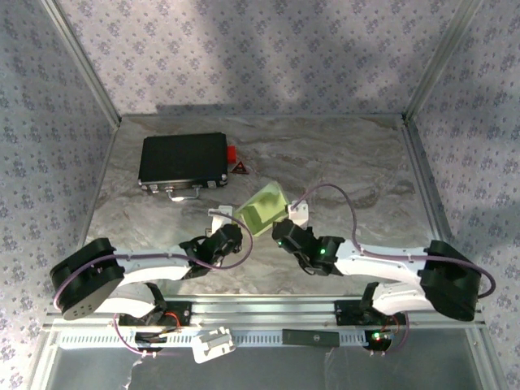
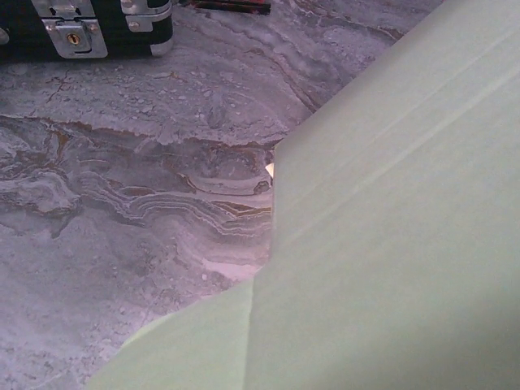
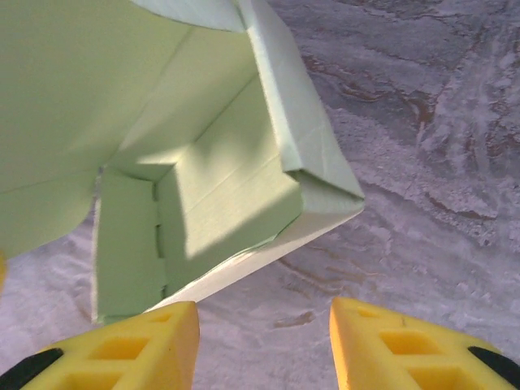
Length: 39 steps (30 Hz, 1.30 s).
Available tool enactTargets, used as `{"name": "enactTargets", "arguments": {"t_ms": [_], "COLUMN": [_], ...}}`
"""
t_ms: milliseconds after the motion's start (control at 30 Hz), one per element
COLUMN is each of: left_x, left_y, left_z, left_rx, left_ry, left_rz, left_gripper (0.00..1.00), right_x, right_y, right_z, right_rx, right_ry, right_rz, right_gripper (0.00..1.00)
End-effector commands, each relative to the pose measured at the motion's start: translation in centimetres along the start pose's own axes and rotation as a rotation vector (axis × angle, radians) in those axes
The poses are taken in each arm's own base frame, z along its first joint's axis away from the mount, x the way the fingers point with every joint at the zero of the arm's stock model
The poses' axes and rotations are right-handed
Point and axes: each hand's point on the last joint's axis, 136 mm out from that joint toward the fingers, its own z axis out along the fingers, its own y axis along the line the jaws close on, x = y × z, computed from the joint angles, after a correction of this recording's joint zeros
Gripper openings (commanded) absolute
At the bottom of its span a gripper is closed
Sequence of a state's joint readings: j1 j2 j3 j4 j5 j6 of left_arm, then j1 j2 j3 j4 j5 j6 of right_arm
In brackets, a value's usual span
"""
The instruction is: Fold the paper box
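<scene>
The paper box [image 1: 262,210] is pale yellow-green cardboard, partly folded, lying on the marble table between the two arms. In the right wrist view the paper box [image 3: 203,187] shows an open inside with raised walls and a loose flap at the upper left. My right gripper [image 3: 264,313] stands open just in front of its near edge, with only table between the yellow fingers [image 3: 130,349]. From above, the right gripper [image 1: 280,230] sits at the box's near right corner. My left gripper [image 1: 230,236] is at its near left corner. The paper box [image 2: 390,244] hides the left fingers.
A black rectangular case [image 1: 183,160] with metal latches lies at the back left, and its front edge [image 2: 81,28] shows in the left wrist view. A small red object [image 1: 233,154] and a triangular sticker [image 1: 241,169] sit beside it. Metal frame posts border the table.
</scene>
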<state>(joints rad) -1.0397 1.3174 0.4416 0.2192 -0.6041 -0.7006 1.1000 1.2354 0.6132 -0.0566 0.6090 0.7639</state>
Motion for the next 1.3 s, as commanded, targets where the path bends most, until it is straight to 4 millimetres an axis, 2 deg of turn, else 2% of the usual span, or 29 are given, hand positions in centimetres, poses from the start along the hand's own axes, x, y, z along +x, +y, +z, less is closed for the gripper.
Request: {"name": "enactTargets", "arguments": {"t_ms": [0,133,200,267,400,567,667,767,967,1033,1100,1267], "left_x": [-0.7,-2.0,-2.8,-3.9,-5.3,-5.6,-6.4,-6.9,-7.9,-8.3,-8.6,-9.1], "left_y": [-0.1,0.2,0.3,0.4,-0.2,0.4,0.6,0.3,-0.4,-0.4,-0.5,-1.0], "left_z": [-0.3,-1.2,-1.8,-2.4,-2.4,-1.0,-0.5,-0.1,0.4,0.6,0.7,1.0], "left_rx": [-0.030,-0.043,-0.042,-0.039,0.016,0.065,0.081,0.089,0.099,0.103,0.101,0.111], "left_ry": [0.000,-0.024,-0.040,-0.049,-0.017,0.067,0.089,0.105,0.122,0.125,0.134,0.142], "left_rz": [0.030,0.045,0.066,0.097,0.168,0.227,0.247,0.279,0.315,0.306,0.285,0.215], "left_gripper": [0.05,0.05,0.05,0.06,0.06,0.04,0.04,0.04,0.03,0.03,0.03,0.03], "right_x": [-0.5,-3.8,-5.8,-7.8,-10.3,-11.3,-11.7,-12.1,-15.6,-15.2,-14.0,-11.4], "right_y": [0.5,-0.1,-1.3,-3.0,-5.9,-7.2,-6.5,-5.0,-3.7,-3.1,-2.6,-2.4], "right_z": [-2.2,-5.7,-6.9,-7.2,-4.8,-0.5,1.8,4.0,6.9,7.7,8.2,8.1], "right_rx": [-0.061,-0.117,-0.104,-0.087,-0.092,-0.124,-0.150,-0.168,-0.192,-0.180,-0.163,-0.156], "right_ry": [0.020,-0.045,-0.076,-0.082,-0.032,0.112,0.215,0.297,0.318,0.377,0.438,0.468], "right_rz": [0.016,0.066,0.107,0.187,0.381,0.531,0.604,0.637,0.666,0.664,0.671,0.748], "right_gripper": [0.47,0.48,0.49,0.49,0.46,0.50,0.54,0.53,0.51,0.50,0.49,0.48]}}
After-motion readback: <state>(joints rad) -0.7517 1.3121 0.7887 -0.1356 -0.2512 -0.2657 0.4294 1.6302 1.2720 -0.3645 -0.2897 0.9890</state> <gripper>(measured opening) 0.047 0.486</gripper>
